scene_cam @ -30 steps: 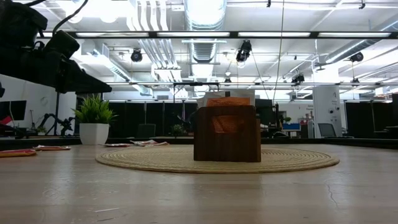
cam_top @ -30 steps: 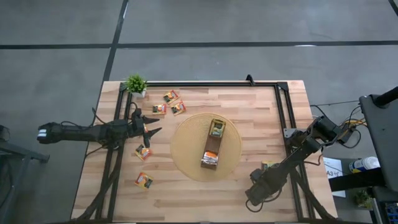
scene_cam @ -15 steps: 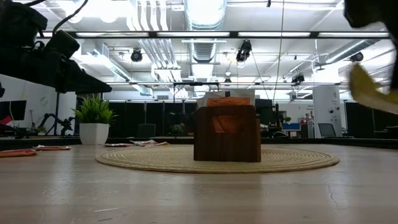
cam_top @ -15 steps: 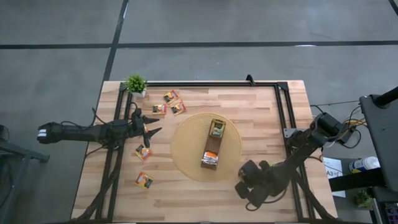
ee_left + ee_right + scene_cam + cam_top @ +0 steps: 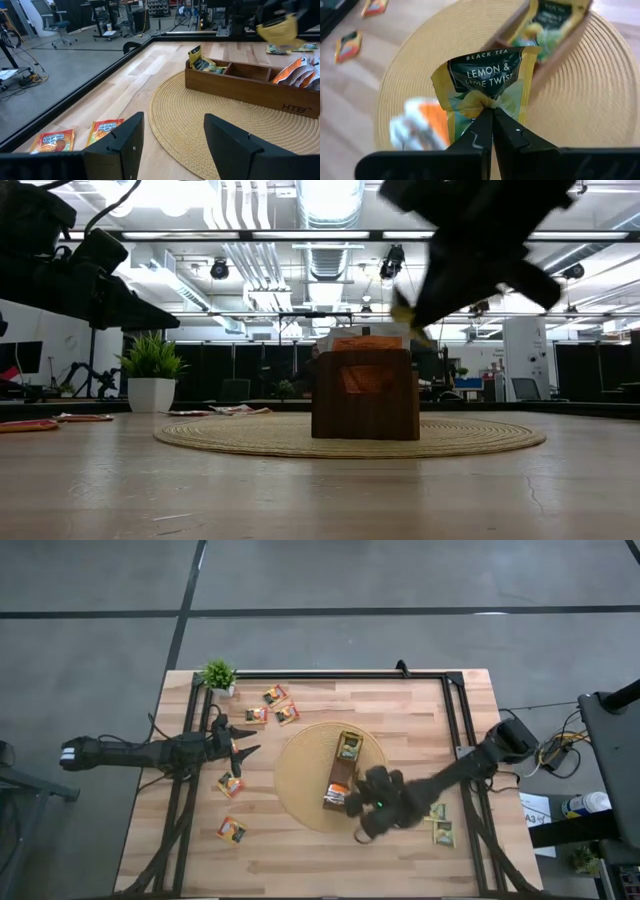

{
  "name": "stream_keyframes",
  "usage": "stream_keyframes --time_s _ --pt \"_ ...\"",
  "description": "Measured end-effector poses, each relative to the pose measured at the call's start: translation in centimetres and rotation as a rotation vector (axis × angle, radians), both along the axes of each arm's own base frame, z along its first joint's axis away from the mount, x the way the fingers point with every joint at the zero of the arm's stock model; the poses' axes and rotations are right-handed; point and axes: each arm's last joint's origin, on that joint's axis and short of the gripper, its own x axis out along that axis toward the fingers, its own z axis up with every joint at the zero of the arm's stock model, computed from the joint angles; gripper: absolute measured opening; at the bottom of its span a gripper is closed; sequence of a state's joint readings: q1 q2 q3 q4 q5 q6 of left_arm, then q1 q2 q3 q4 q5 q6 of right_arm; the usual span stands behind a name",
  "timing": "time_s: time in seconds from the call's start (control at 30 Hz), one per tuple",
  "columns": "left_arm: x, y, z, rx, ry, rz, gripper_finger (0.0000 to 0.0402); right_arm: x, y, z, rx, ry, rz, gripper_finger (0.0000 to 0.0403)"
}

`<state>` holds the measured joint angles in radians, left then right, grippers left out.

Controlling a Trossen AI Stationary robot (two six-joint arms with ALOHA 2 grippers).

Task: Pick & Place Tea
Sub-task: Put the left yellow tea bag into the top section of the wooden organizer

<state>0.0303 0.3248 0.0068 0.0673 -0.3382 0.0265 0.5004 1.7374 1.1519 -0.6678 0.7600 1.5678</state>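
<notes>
Box (image 5: 342, 772) on mat (image 5: 300, 780), plant (image 5: 218, 674) at table corner (image 5: 180, 680)

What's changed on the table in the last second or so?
The right pincer, shut on a yellow-and-dark lemon tea sachet, swung from the table's near right corner inward to the long narrow brown wooden box on the round woven mat. Two sachets it had covered now show. The left pincer, open, the scattered orange sachets and the small green potted plant stayed put.

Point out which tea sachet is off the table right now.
The lemon and lime black tea sachet, pinched in the right claw above the woven mat. Every other sachet lies flat on the table or stands in the wooden box.
</notes>
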Motion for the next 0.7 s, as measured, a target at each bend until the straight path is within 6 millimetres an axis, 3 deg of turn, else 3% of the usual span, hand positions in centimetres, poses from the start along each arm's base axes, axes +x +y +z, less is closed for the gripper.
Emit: stream_keyframes --time_s 0.27,0.7 --pt "0.0 0.0 0.0 0.0 0.0 0.0 0.0202 2.6 -4.6 -0.5 -0.085 -0.031 -0.132 0.0008" --pt "0.0 0.0 0.0 0.0 -0.001 0.0 0.0202 4.4 -7.7 -3.1 -0.084 -0.018 -0.261 0.0008"
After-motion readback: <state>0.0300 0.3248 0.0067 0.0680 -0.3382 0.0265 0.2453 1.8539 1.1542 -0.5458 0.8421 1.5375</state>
